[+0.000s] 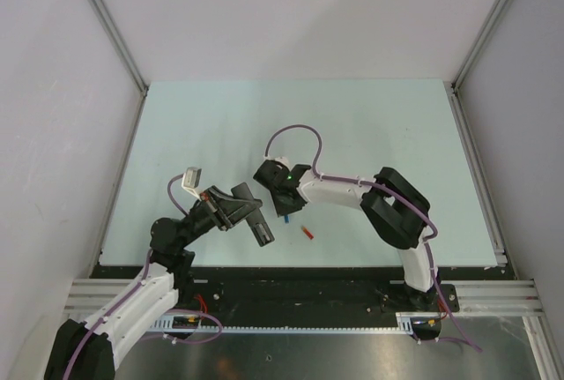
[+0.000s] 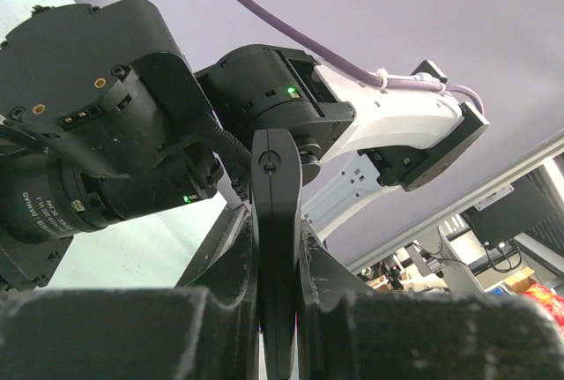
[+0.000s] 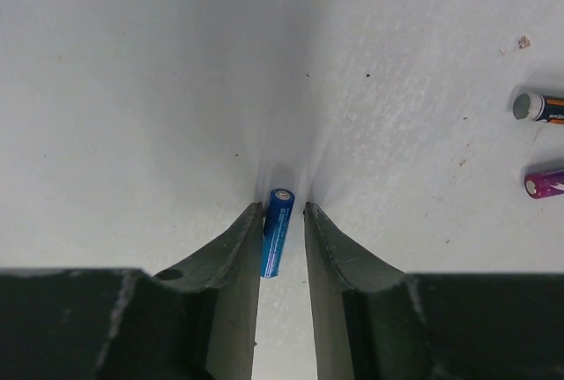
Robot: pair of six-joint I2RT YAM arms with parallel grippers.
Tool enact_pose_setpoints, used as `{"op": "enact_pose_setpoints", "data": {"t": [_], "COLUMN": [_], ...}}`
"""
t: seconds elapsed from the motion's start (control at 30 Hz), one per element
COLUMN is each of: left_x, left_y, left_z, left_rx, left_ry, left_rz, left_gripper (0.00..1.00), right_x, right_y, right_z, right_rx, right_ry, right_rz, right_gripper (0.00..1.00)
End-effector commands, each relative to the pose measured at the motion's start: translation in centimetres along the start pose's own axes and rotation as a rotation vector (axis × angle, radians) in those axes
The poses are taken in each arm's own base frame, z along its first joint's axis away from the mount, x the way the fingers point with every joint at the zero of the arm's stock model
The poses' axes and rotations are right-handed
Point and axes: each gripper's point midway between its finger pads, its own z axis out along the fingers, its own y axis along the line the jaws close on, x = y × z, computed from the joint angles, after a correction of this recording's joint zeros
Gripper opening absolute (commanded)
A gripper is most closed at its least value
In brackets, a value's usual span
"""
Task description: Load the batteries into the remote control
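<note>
My left gripper point(image 1: 240, 206) is shut on the black remote control point(image 1: 261, 232) and holds it tilted above the table's front middle. In the left wrist view the remote point(image 2: 276, 168) stands edge-on between the fingers point(image 2: 322, 265). My right gripper point(image 1: 283, 201) points down at the table just right of it. Its fingers straddle the bright blue battery point(image 3: 277, 234), which lies against the left finger point(image 3: 238, 248), with a gap to the right finger. The blue battery's end shows in the top view point(image 1: 285, 217). A red-orange battery point(image 1: 307, 233) lies on the table close by.
Two more batteries lie at the right edge of the right wrist view: one dark with a grey end point(image 3: 539, 107), one purple point(image 3: 546, 183). The pale green table point(image 1: 370, 133) has grey walls on three sides. The right arm's wrist point(image 2: 264, 98) hangs close beside the remote.
</note>
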Motion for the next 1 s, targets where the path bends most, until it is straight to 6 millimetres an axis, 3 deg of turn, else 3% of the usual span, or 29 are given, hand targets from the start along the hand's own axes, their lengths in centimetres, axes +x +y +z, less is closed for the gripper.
{"op": "enact_pose_setpoints", "data": {"t": [0.0, 0.63, 0.73, 0.97], "left_x": [0.7, 0.7, 0.7, 0.5], "left_y": [0.8, 1.0, 1.0, 0.9], "left_z": [-0.6, -0.6, -0.6, -0.5], "left_rx": [-0.006, -0.013, -0.012, -0.01], "left_ry": [0.0, -0.004, -0.006, -0.013], "left_rz": [-0.016, -0.014, -0.014, -0.013], "left_gripper": [0.0, 0.0, 0.0, 0.0], "right_x": [2.1, 2.5, 2.6, 2.9], "right_y": [-2.0, -1.7, -1.7, -1.4], "right_z": [2.2, 3.2, 3.2, 2.7], "right_rx": [0.084, 0.068, 0.064, 0.051], "right_ry": [0.088, 0.117, 0.122, 0.121], "right_rz": [-0.044, -0.049, -0.055, -0.062], "right_gripper": [0.31, 0.29, 0.25, 0.01]}}
